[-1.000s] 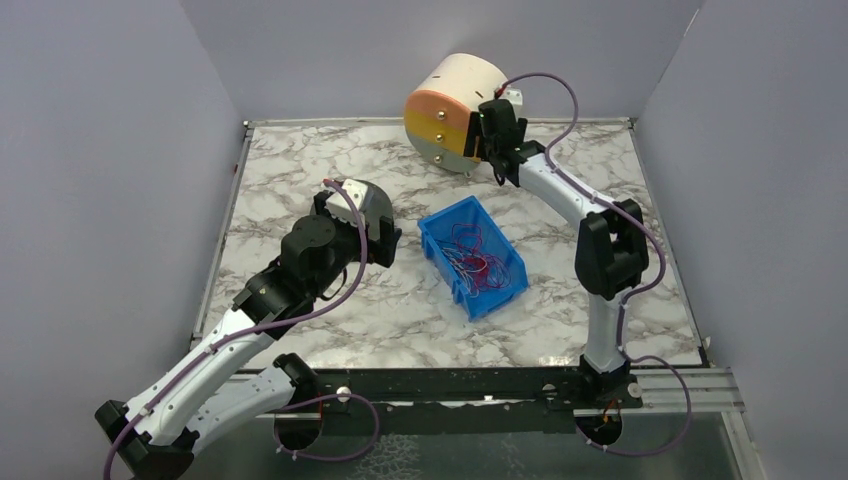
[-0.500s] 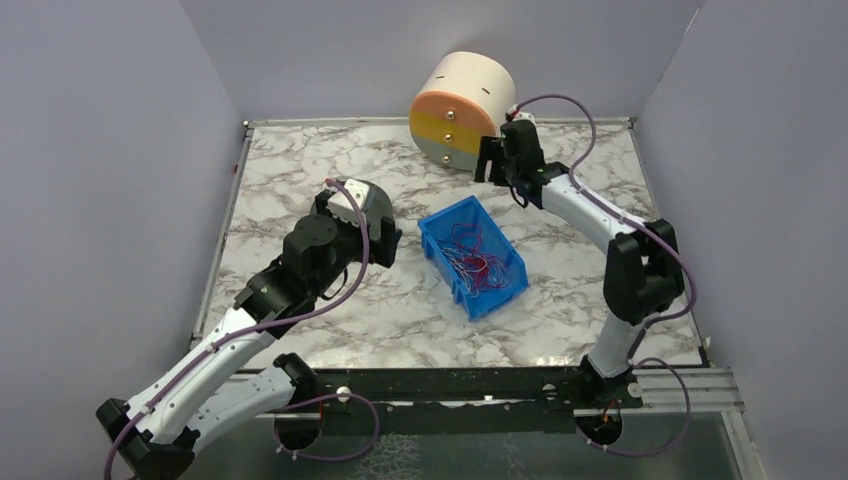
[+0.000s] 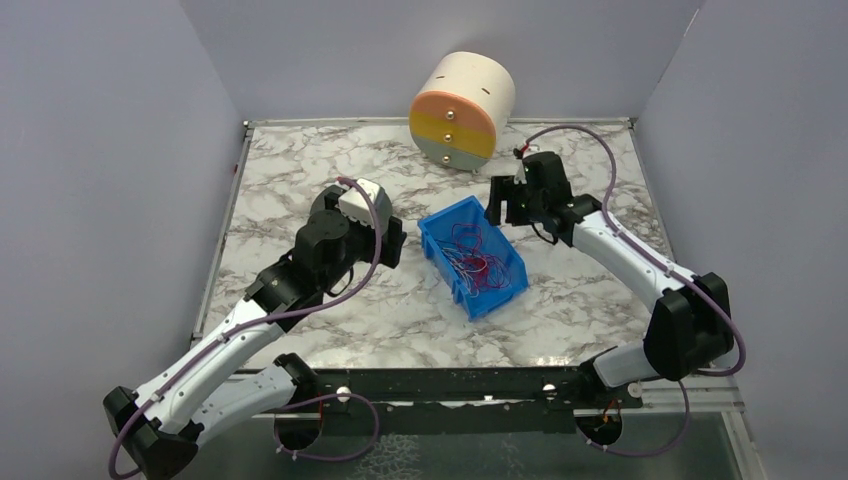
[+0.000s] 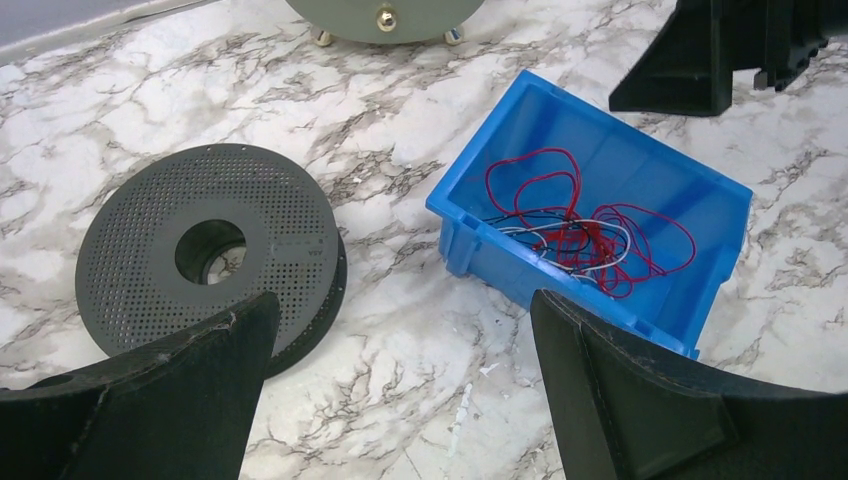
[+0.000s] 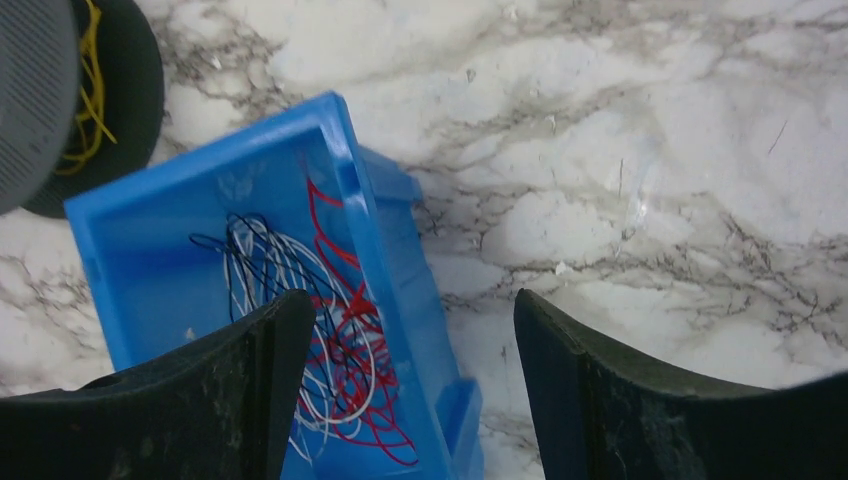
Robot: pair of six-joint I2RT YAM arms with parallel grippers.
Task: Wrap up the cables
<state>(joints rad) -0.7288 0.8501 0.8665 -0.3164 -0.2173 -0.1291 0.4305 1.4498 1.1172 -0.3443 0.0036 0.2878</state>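
The cables [image 3: 476, 262] are a loose tangle of thin red, white and dark wires in a blue bin [image 3: 446, 213]. They also show in the left wrist view [image 4: 585, 232] and the right wrist view [image 5: 325, 330]. My left gripper [image 4: 402, 300] is open and empty, high over the table between a grey perforated spool [image 4: 270, 225] and the bin [image 4: 520, 272]. My right gripper [image 5: 412, 300] is open and empty above the bin's right wall [image 5: 392, 260]. The spool [image 5: 35, 90] carries some yellow wire [image 5: 92, 95]. In the top view the right gripper [image 3: 508, 212] hangs at the bin's far corner.
A cream, orange and yellow drum [image 3: 462, 110] lies on its side at the back of the marble table [image 3: 300, 170], and its grey foot shows in the left wrist view [image 4: 385, 18]. Lilac walls close in three sides. The left arm [image 3: 330, 245] covers the spool from above.
My right arm has drawn back from the drum and swung down to the bin's far corner. My left arm has shifted slightly toward the bin.
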